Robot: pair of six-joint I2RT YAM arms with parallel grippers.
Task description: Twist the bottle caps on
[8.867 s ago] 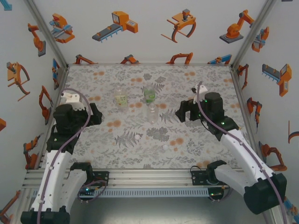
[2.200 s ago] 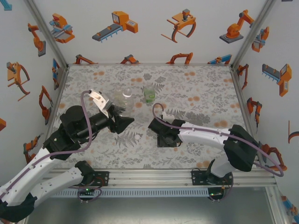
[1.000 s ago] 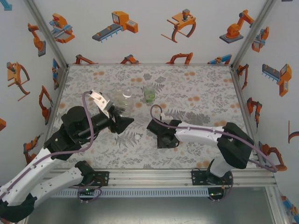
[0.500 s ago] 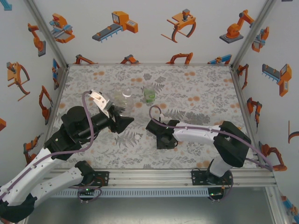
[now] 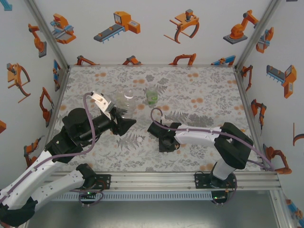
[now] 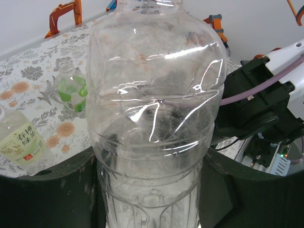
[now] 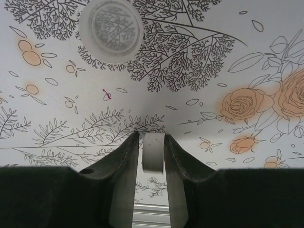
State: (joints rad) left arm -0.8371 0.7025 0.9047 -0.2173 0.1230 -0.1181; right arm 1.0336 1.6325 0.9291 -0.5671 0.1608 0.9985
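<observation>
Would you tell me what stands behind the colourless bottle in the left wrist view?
Left of it, the green bottle and the pale yellow-green bottle; right of it, the right arm. The colourless bottle obscures the rest.

table [image 5: 199,85]: floral cloth | green bottle [image 5: 152,97], pale bottle [image 6: 21,145] upright | loose cap [image 7: 110,29], seemingly open-side up

We lose the neck of the colourless clear plastic bottle [image 6: 152,118] past the edge at twelve o'clock, and its base at six. At nine, the pale yellow-green labelled bottle [image 6: 21,145] is cropped. The right gripper [image 7: 152,137] hides much of the small white plastic cap [image 7: 153,154].
</observation>
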